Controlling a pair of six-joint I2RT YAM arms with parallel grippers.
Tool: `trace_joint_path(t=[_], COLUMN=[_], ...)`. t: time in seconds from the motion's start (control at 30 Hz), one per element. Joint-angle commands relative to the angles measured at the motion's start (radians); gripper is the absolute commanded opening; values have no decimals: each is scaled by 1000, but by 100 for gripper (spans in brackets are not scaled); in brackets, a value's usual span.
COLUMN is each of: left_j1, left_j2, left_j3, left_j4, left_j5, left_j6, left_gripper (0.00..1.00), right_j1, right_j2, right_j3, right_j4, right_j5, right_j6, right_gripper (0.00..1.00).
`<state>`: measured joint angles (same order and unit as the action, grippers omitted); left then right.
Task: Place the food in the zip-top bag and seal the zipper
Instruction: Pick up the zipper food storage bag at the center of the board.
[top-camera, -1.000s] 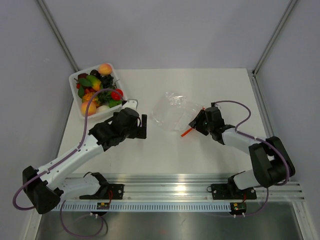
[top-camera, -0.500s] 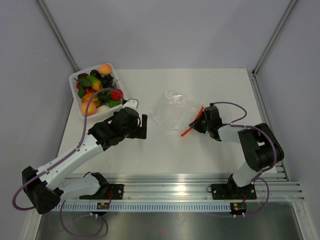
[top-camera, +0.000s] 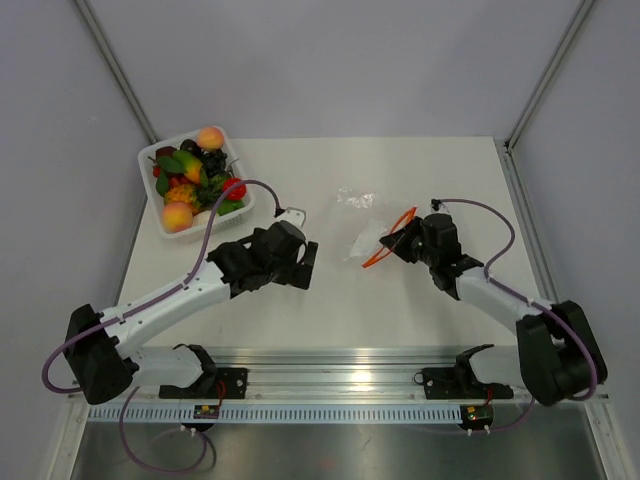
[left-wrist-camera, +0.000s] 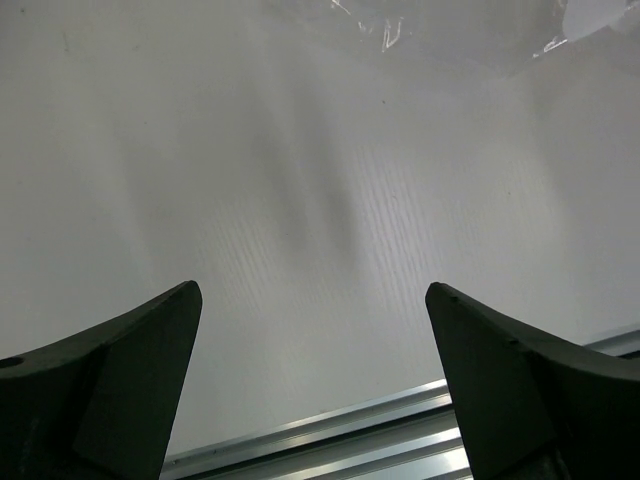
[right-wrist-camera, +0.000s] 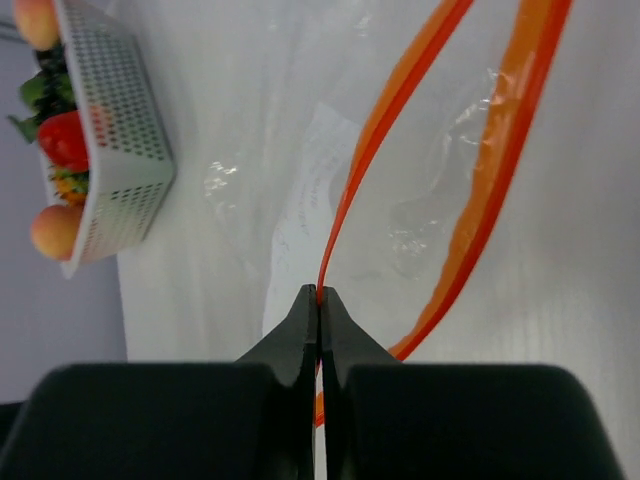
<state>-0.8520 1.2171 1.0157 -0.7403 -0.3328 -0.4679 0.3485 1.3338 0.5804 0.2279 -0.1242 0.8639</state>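
Note:
The clear zip-top bag (top-camera: 362, 222) lies crumpled on the table, its mouth pulled open. My right gripper (top-camera: 391, 243) is shut on one lip of the red zipper (right-wrist-camera: 372, 185), pinched at the fingertips (right-wrist-camera: 319, 294). The other lip (right-wrist-camera: 492, 190) curves away to the right. The bag's film (right-wrist-camera: 300, 210) spreads out behind the strips. The food (top-camera: 190, 180) is piled in the white basket at the back left, with a peach (top-camera: 210, 137) and a red fruit (top-camera: 233, 188) on top. My left gripper (top-camera: 308, 265) hovers open and empty just left of the bag (left-wrist-camera: 450, 30).
The white perforated basket (top-camera: 146, 157) sits at the table's back left corner and shows at the left of the right wrist view (right-wrist-camera: 120, 150). An aluminium rail (left-wrist-camera: 330, 440) runs along the near table edge. Grey walls enclose the table.
My right gripper has shut on one zipper lip and drawn it up, opening the bag's mouth and bunching the bag. My left arm has swung right, closer to the bag.

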Motion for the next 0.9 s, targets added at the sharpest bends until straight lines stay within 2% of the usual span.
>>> trace_joint_path(t=[0.0,0.13,0.33,0.6,0.87], left_j1=[-51,-125,-171,-211,-262], left_j2=[30,70,114,203,271], left_j3=[64,101,179,248,238], left_j4=[94,204,275,358,401], left_j5=[11,31,84,120,69], left_j6=[15,29,52,41,14], left_gripper=[99,99,99,95,92], right_j1=[56,90,112,147,178], right_j2=[-163,-313,-381,-348,-305], right_j3=[-16,-11,-5,45,82], right_j4=[-99,-209,-311,-317,-288], right_j5=[-3,31,5,6,-5], right_j6=[29,33,44,57,99], right_gripper=[0,0,0,0,0])
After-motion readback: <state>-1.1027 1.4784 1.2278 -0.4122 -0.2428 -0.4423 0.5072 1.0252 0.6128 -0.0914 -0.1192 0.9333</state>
